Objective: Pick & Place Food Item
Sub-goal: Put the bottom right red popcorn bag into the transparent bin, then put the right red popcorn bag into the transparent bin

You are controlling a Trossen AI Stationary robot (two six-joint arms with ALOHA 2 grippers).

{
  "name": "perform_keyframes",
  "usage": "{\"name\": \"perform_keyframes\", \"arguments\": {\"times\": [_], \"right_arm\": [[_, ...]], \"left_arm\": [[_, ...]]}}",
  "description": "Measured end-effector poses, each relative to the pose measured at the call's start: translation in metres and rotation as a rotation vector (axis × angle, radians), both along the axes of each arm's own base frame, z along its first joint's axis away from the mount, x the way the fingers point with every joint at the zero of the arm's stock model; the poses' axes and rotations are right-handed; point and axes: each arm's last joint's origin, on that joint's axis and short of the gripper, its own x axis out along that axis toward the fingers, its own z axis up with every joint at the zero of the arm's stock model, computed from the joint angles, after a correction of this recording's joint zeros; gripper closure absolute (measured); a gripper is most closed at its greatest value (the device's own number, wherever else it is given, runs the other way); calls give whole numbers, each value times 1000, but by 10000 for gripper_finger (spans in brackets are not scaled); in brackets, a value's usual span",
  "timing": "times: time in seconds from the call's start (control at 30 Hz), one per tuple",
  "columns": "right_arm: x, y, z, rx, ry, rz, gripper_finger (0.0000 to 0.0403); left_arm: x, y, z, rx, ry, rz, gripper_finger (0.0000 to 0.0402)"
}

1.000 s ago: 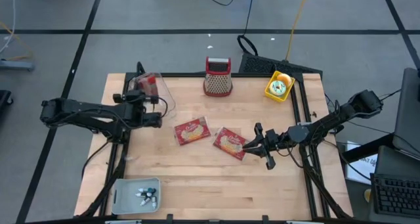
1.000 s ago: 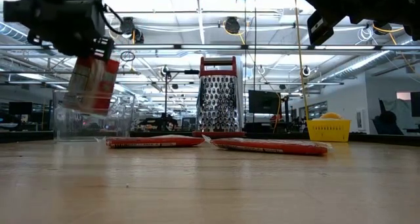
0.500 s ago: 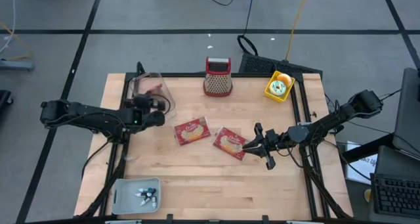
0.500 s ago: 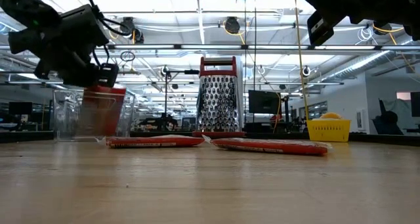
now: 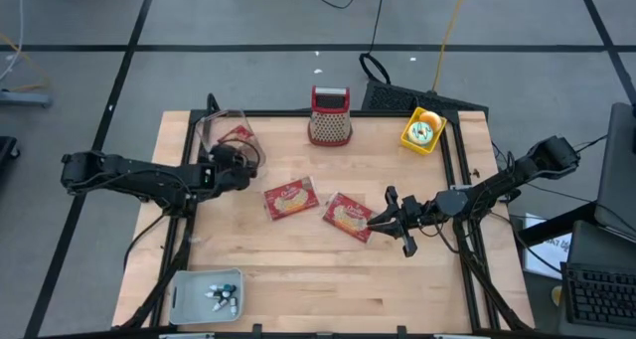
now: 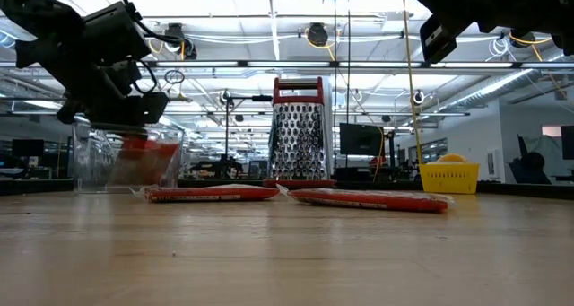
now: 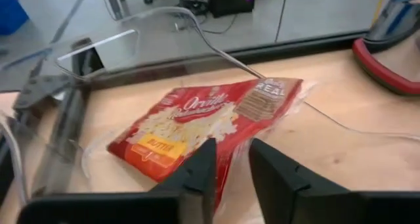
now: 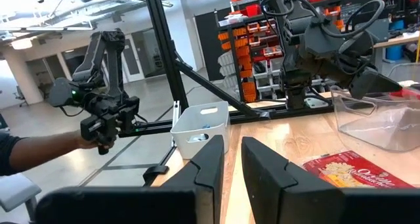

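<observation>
Fingers of the left gripper (image 7: 230, 178) stand slightly parted, apparently releasing 1 popcorn packet (image 7: 203, 122) into the clear container (image 5: 227, 135); 2 packets (image 5: 290, 199) remain on the table (image 5: 318, 289). The right gripper (image 8: 233, 165), narrowly parted, waits empty.

Table: a wooden top (image 5: 328, 279) is seen.
Centre: two popcorn packets (image 5: 289, 199) (image 5: 348, 217) are laid flat.
Back edge: grater (image 5: 330, 116), yellow basket (image 5: 421, 130), clear container (image 5: 227, 138).
Front corner: white tray (image 5: 204, 295).
</observation>
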Motion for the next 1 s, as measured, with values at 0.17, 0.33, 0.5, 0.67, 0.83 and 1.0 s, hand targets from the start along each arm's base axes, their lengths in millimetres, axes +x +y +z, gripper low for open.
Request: {"name": "perform_keyframes", "arguments": {"times": [0.17,0.33,0.5,0.67,0.83,1.0], "right_arm": [[0,0,-1,-1,7,0,358],[0,0,-1,-1,7,0,357],[0,0,-1,-2,10,1,358],[0,0,-4,-14,40,1,358],[0,1,-6,-20,57,5,358],[2,1,-18,-60,156,4,357]], "left_arm": [[1,-1,0,-40,10,-44,248],[11,-2,16,-76,45,-181,195],[22,-2,45,-71,-8,-265,170],[32,-5,85,-81,-217,-341,165],[47,-20,108,-55,-417,-595,167],[68,-42,100,-41,-436,-849,165]]}}
